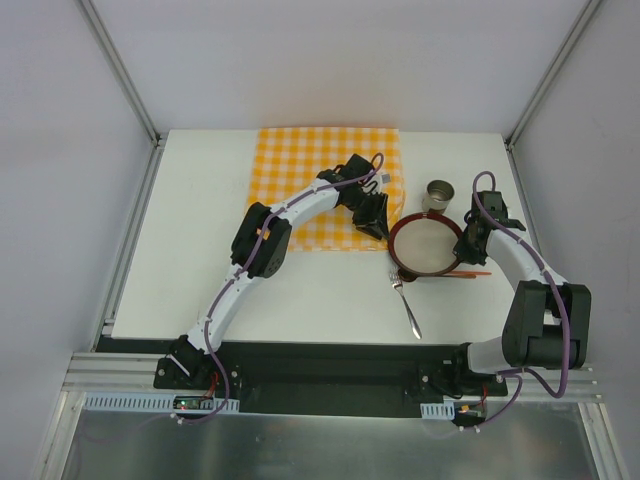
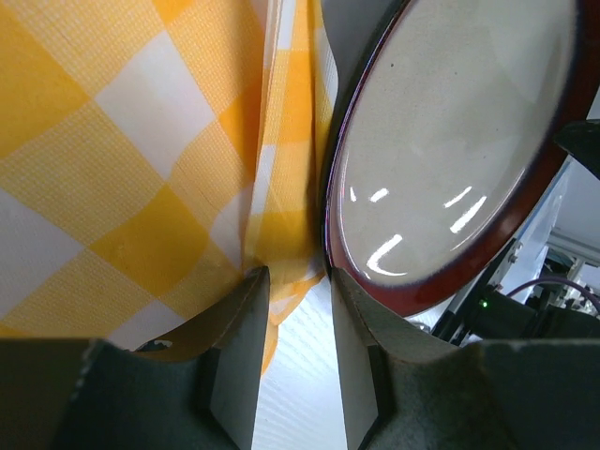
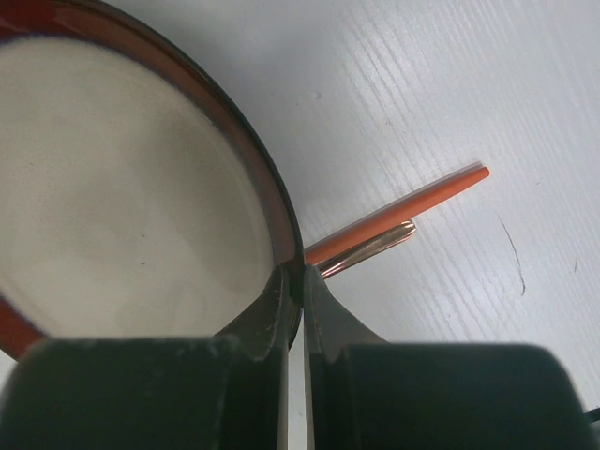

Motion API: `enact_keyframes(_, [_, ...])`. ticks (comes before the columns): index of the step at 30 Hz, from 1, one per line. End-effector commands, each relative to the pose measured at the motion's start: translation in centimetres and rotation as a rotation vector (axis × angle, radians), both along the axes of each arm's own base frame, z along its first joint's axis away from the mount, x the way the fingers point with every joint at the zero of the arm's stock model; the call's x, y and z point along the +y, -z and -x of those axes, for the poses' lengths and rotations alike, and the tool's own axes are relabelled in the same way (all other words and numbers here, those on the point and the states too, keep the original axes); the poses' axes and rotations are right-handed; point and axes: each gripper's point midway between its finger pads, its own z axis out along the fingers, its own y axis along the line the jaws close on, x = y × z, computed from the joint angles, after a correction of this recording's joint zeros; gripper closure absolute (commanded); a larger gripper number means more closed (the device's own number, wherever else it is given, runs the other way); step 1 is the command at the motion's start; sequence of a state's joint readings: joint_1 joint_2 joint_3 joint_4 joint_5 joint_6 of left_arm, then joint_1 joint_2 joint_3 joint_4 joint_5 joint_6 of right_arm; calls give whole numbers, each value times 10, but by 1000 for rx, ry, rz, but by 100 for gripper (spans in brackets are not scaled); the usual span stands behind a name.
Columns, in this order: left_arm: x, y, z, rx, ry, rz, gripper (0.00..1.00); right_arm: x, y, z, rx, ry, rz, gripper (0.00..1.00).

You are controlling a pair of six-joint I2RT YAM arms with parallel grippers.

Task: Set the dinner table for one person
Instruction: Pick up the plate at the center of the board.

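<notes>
Around the plate (image 1: pixel 428 245): a cup (image 1: pixel 438 195) crowds its far side, a fork (image 1: pixel 408 305) its near side, checked cloth (image 1: pixel 300 180) its left; near-left, bare table (image 1: pixel 320 295) lies open.

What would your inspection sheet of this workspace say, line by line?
surface: white matte dinner table
job's things: plate beside checked cloth; metal cup on its far side; fork on its near side; orange handle poking from under plate
clutter: nothing seen
grippers: left gripper open at cloth edge, by plate rim; right gripper shut on plate rim
cables: purple cable along each arm
surroundings: grey walls, aluminium frame
</notes>
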State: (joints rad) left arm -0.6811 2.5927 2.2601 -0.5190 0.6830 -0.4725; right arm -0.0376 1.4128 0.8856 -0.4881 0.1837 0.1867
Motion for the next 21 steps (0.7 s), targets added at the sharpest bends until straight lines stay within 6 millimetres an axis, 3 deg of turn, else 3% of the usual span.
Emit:
enact_keyframes(1, [-8, -8, 1, 13, 12, 42, 67, -5, -6, 9, 23, -12, 44, 99])
enact_keyframes(21, [-8, -23, 1, -8, 14, 59, 68, -3, -1, 7, 32, -16, 32, 99])
